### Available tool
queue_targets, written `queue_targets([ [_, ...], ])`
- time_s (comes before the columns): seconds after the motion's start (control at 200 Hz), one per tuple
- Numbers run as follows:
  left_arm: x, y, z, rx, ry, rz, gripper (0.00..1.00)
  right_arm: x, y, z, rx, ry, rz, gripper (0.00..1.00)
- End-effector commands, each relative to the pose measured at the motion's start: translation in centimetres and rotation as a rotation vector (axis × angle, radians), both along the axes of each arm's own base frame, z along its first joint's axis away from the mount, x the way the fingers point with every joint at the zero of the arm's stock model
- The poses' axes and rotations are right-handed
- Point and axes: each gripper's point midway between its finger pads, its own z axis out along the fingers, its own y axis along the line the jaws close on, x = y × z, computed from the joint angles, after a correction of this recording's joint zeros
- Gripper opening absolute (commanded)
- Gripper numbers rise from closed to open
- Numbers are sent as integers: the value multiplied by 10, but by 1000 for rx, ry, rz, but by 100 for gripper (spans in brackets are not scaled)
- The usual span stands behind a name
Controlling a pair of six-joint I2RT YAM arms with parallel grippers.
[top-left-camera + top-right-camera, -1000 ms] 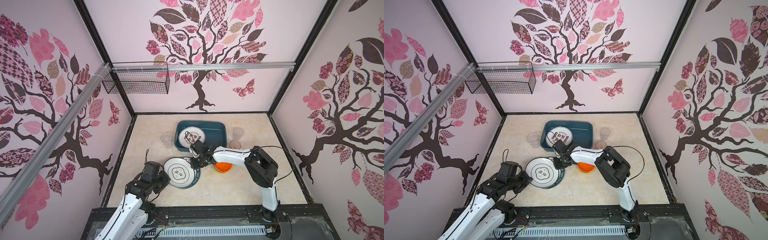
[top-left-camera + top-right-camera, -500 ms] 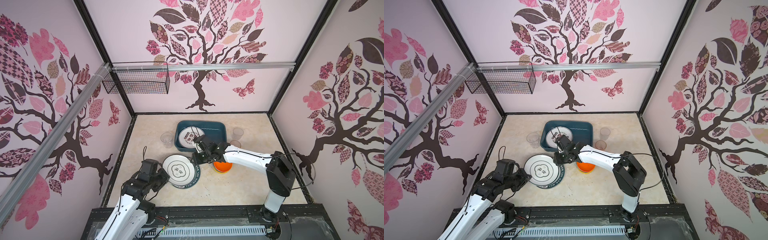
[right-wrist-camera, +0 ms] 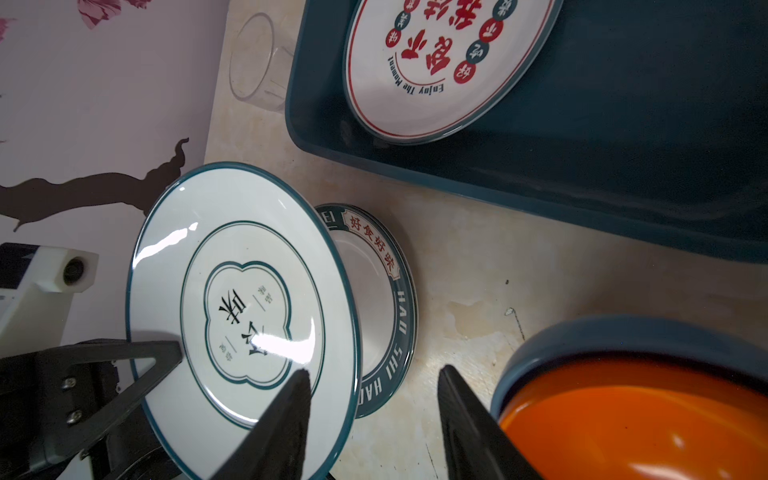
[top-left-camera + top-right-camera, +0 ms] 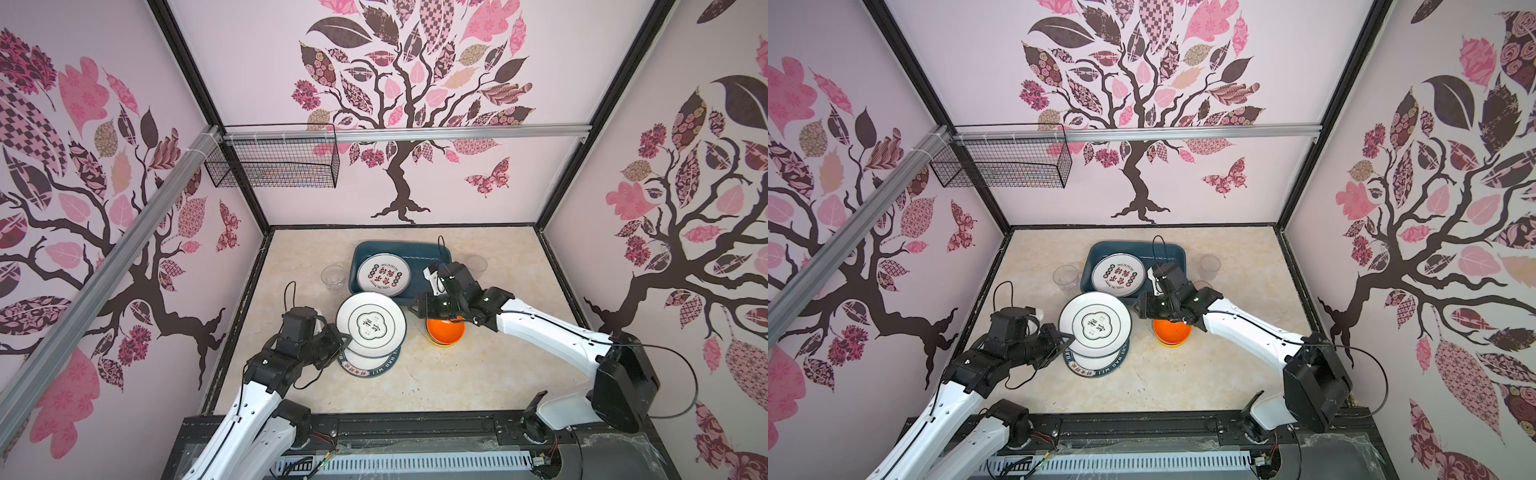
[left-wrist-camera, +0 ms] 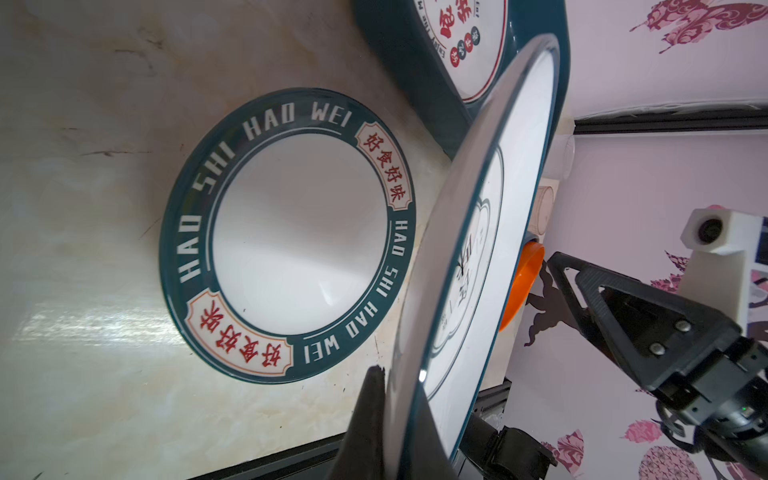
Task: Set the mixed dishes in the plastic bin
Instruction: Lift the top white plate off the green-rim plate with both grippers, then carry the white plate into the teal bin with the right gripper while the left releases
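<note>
While left end effector (image 4: 345, 337) clamps tilted plate (image 4: 370, 324) | right end effector (image 3: 374, 372): apart (wrist view)

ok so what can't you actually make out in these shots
HAO WEI plate: in both top views mostly covered by the lifted plate that the left gripper clamps.
Bowls under the orange bowl: their count; the right arm overlaps the stack in both top views, and the right wrist view cuts it off.
Pinkish cup: in a top view, mostly behind the right arm.
Wire basket: contents too small to tell.
</note>
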Motion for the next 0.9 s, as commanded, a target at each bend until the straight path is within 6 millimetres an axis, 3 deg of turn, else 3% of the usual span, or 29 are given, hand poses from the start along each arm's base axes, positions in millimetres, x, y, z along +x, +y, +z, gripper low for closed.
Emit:
queue_targets([
  [0.0,24,-22,60,-115,-179,-48,0,4,-7,25,123,-23,-34,53],
  [0.365,44,-54,80,-176,-212,-108,0,13,-19,49,260,-49,-76,53],
  [0.495,47,-67,84,-192,-218,-128,0,19,-25,49,255,-50,-106,52],
  [0.895,53,-77,90,-233,-226,-135,0,20,-28,54,284,-63,-110,27],
])
